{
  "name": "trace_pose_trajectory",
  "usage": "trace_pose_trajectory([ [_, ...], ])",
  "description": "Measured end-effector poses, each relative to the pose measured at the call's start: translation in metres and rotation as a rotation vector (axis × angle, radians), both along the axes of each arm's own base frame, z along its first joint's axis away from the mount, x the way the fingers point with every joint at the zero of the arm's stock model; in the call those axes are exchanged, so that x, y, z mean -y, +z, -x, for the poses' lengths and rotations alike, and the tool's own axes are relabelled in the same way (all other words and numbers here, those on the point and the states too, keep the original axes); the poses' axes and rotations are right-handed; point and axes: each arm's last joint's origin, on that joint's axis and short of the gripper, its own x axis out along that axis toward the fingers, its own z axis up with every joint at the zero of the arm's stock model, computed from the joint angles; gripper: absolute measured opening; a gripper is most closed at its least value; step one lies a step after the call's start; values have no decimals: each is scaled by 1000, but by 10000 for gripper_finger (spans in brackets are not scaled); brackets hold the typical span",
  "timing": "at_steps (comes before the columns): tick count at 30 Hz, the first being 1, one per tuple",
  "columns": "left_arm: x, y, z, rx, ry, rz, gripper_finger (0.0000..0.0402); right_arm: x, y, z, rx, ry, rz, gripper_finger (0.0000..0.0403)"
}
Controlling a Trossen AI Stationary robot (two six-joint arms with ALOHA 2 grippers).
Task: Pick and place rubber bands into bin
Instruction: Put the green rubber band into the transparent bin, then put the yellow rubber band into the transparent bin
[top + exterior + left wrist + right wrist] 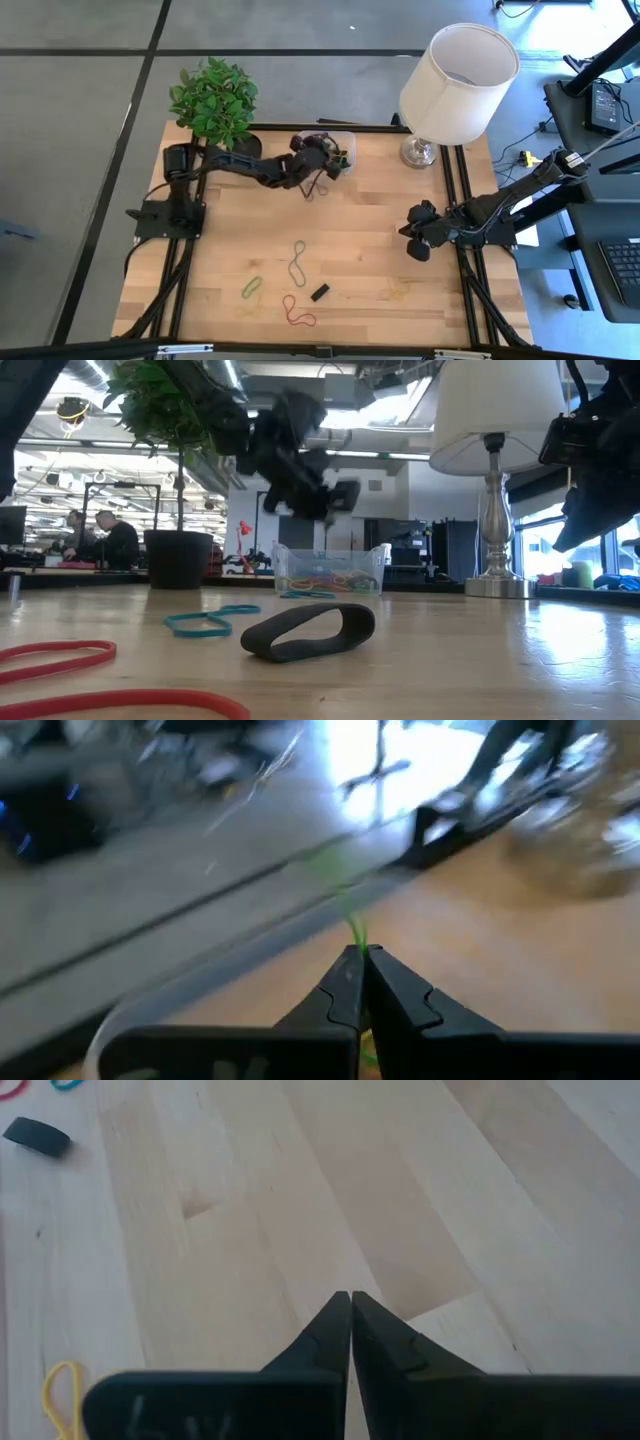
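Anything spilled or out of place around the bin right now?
One dark rubber band lies on the table just in front of the bin, outside it. The left gripper hovers there, jaws shut on a green band. Nothing else stands out.

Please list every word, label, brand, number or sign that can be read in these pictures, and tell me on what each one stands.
None can be read.
Raised marks on the right tool body: too dark to read.
Raised marks on the left tool body: blurred.
Screens in the room behind the bin: too small to read.

The bin [335,143] sits at the table's [400,250] far edge — between plant [213,100] and lamp [455,85]; rubber bands [297,260] lie apparently near the front.
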Motion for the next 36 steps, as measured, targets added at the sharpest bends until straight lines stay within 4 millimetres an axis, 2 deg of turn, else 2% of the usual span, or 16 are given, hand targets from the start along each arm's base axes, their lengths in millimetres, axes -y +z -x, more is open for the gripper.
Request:
trace_pose_trajectory([
  [4, -11, -21, 1, 9, -18, 122, 12, 0, 0, 0, 3, -2, -3, 17],
  [8, -15, -30, 0, 48, -92, 238, 45, 0, 0, 0, 3, -1, -2, 17],
  [15, -21, -28, 3, 72, 24, 184, 121, 0, 0, 0, 3, -1, -2, 17],
  [18, -22, -28, 3, 69, 45, 171, 132, 0, 0, 0, 3, -1, -2, 17],
  [22, -19, -25, -1, 108, -42, 192, 129, 0, 0, 0, 3, -1, -2, 17],
  [25, -9, -16, -7, 128, -157, 166, 118, 0, 0, 0, 3, 0, -2, 17],
  [28, 8, 4, -12, 103, -247, 82, 102, 0, 0, 0, 3, 0, -1, 17],
  [31, 31, 27, -16, 43, -314, -3, 83, 0, 0, 0, 6, 1, -2, 17],
  [36, 73, 55, -13, -150, -345, -11, 41, 0, 0, -1, 7, 5, 1, 17],
])
